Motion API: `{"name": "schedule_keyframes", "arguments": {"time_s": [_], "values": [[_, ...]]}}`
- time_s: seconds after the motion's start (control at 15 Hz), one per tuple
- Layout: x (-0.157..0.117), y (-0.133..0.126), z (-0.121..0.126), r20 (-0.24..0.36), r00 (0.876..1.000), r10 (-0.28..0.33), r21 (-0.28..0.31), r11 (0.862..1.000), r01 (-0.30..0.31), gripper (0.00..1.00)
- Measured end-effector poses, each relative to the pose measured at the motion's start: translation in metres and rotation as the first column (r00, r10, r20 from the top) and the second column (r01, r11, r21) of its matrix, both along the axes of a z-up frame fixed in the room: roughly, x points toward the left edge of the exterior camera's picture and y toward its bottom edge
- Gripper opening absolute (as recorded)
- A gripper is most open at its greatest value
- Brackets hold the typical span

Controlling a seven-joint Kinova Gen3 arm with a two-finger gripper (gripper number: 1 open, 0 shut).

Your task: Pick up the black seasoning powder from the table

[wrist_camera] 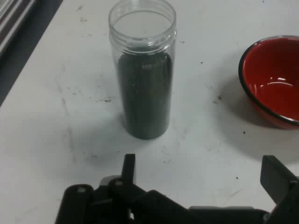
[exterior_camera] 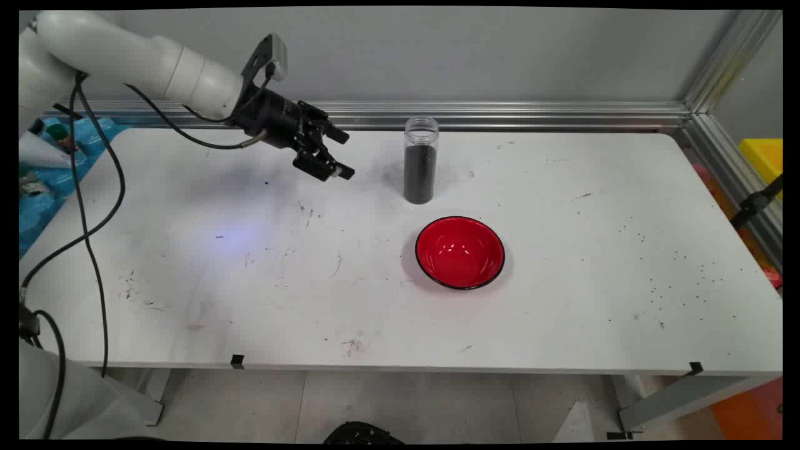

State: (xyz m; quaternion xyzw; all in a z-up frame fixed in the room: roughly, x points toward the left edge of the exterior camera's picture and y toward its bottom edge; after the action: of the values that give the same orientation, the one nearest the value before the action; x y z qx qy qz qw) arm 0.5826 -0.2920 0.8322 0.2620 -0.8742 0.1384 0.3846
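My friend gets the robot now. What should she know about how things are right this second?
Gripper: open, holding nothing, up above the table, left of the jar and aimed at it.
Jar: clear, upright, no lid, mostly full of dark grains, near the table's back edge.
Red bowl: upright, nothing in it, on the table just in front of the jar, not touching it.
Nothing poured or moved that shows. Dark specks lie scattered on the table's right side.

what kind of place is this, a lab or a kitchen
Most likely a robotics lab: a bare white table framed by aluminium rails, with only an open jar of dark grains and a red bowl set before the gripper.
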Motion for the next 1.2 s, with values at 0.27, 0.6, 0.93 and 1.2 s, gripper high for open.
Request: {"name": "schedule_keyframes", "arguments": {"time_s": [0.27, 0.6, 0.93, 1.2], "values": [[-0.005, -0.004, -0.011, 0.009, 1.0, -0.004, -0.019, 1.0, 0.004, 1.0], [-0.014, -0.014, -0.03, 0.007, 1.0, -0.013, -0.038, 0.999, 0.014, 1.0], [-0.026, -0.032, -0.052, -0.016, 1.0, -0.025, -0.036, 0.999, 0.025, 1.0], [-0.036, -0.051, -0.069, -0.037, 0.999, -0.03, -0.034, 0.999, 0.029, 1.0]]}}
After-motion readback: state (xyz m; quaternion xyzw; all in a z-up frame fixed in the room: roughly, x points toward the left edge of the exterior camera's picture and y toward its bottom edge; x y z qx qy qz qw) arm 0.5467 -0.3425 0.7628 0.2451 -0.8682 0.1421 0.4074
